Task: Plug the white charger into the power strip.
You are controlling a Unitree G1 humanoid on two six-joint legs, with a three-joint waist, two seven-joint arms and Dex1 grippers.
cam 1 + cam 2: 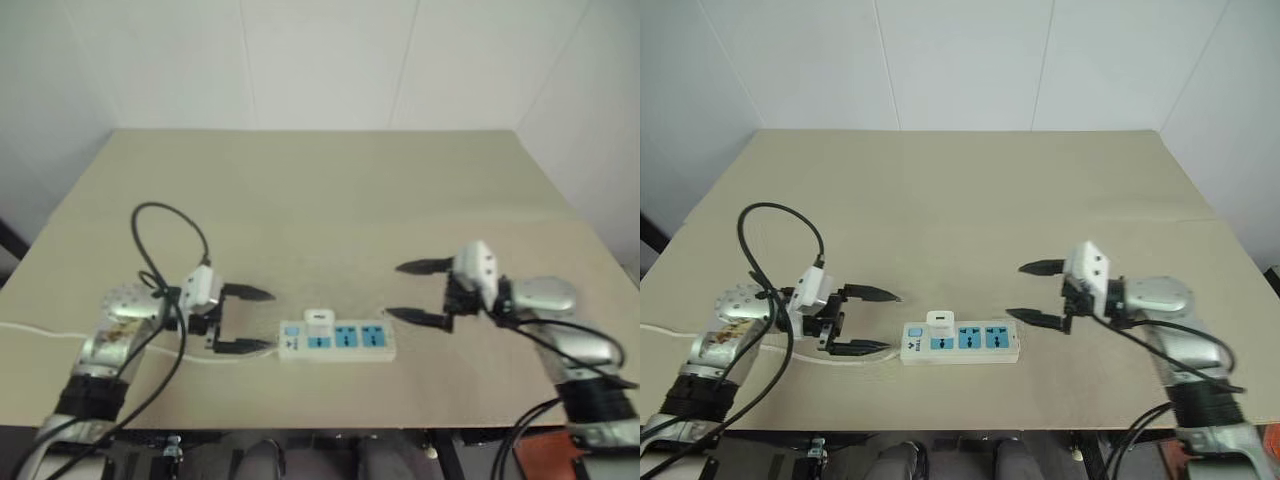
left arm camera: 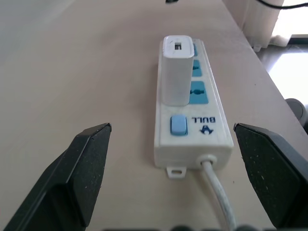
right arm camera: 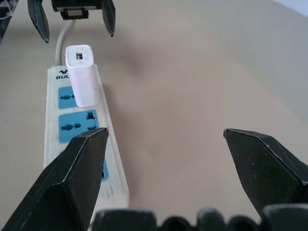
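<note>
Black fingers [image 2: 89, 168] of the left end effector [image 1: 243, 320] rise nearest in the left wrist view, spread wide and holding nothing. In the left eye view this end effector is seen at lower left of centre, apart from the cord end of the power strip [image 1: 337, 340], which lies at lower centre on the tan surface [image 1: 330, 200]. At lower right of centre the right end effector [image 1: 422, 292] is seen, likewise spread wide and empty, near the strip's other end without touching it.

Between the two, the white charger [image 1: 319, 321] is seen standing upright on the power strip, in the blue socket next to the switch panel. In the left wrist view its body sits down against the socket face, with no prongs showing. A thin white cord [image 2: 219, 197] runs from the strip's end toward the left edge of the surface.

Judged from this, the plugging step appears done and both arms are clear of the work. What remains would be only a check that the charger is fully seated, with a downward press if it is not.

Prong depth is hidden by the charger's body. The socket beneath it is covered, and part of the far socket is blocked by a finger in the right wrist view.
</note>
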